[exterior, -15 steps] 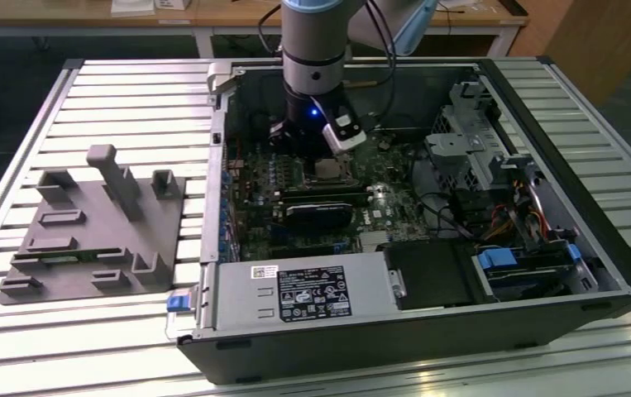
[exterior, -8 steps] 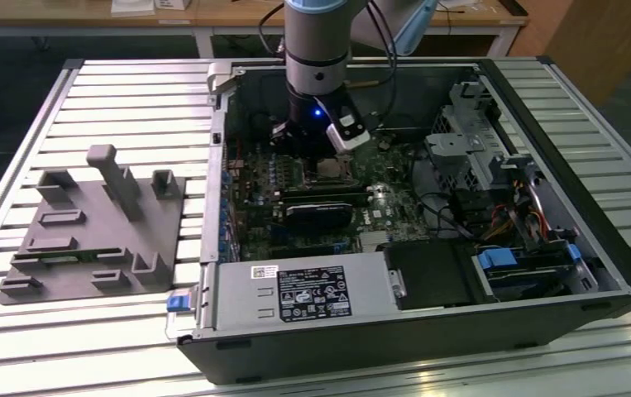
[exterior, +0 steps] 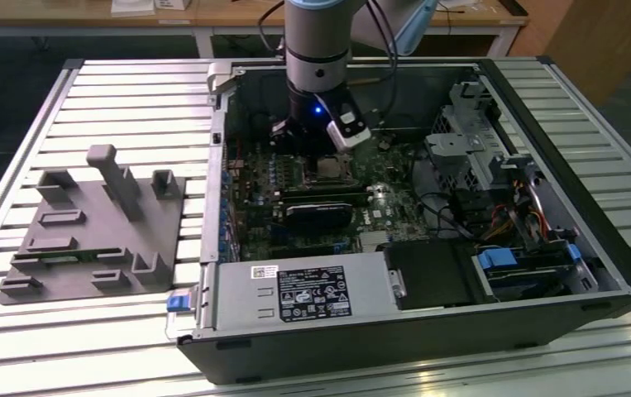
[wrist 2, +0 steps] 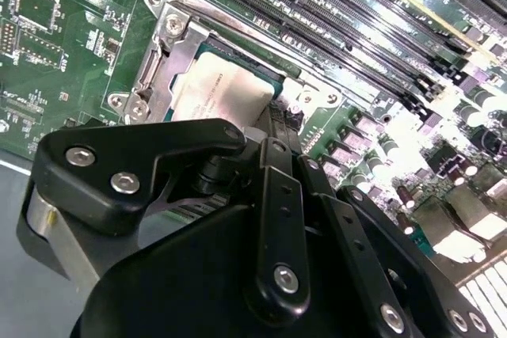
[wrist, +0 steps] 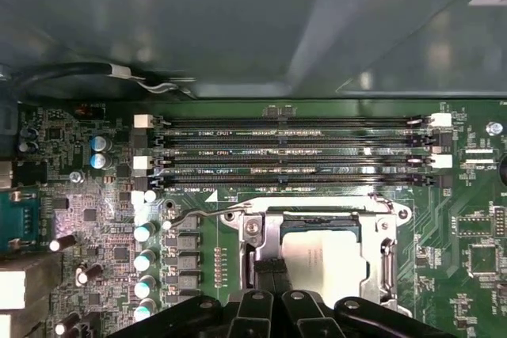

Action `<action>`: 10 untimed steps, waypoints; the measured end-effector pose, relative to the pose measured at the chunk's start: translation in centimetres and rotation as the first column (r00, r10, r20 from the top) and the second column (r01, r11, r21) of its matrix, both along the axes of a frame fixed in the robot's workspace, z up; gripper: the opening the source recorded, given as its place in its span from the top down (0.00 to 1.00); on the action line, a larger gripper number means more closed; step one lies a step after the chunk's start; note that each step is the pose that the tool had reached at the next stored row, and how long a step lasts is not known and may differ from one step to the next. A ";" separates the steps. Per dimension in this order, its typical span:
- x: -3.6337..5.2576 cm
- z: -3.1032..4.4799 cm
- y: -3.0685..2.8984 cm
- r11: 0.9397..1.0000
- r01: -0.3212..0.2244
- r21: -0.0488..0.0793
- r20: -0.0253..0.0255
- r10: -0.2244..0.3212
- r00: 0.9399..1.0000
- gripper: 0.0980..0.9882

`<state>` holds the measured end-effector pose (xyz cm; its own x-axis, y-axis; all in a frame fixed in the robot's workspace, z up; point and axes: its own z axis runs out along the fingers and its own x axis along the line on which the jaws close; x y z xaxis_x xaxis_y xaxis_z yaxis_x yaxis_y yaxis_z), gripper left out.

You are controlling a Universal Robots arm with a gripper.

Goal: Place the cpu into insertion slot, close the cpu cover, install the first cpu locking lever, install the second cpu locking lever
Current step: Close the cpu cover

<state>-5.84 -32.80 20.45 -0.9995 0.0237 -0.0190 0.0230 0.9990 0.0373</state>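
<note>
The cpu [wrist: 317, 263] [wrist 2: 215, 93], a flat square chip with a dull silver top, lies in the insertion slot [exterior: 327, 171] on the green board. The silvery cpu cover [wrist: 386, 263] [wrist 2: 168, 43] appears to lie flat around it, its window showing the chip's top. A thin wire lever [wrist: 202, 215] runs beside the socket's corner. My gripper [wrist: 270, 265] [wrist 2: 279, 116] [exterior: 317, 155] hangs directly over the socket, its black fingers [wrist: 261, 275] together at one edge of the cpu. Nothing shows between them. The black linkages hide the socket's side under me.
Long black memory slots [wrist: 293, 152] [wrist 2: 341, 29] run alongside the socket. Upright capacitors [wrist: 144, 259] stand close by. The case walls [exterior: 218, 165], a black fan module [exterior: 317, 217], the power supply [exterior: 293, 289] and a drive cage [exterior: 519, 260] hem in the board. A grey fixture [exterior: 94, 231] sits outside.
</note>
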 end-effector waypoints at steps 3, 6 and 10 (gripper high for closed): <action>0.00 0.50 0.00 1.000 0.000 0.000 0.000 0.000 1.000 0.99; 0.00 0.64 0.00 1.000 0.000 0.000 0.000 0.000 1.000 0.99; 0.13 0.66 0.00 1.000 0.000 0.000 0.000 0.000 1.000 0.99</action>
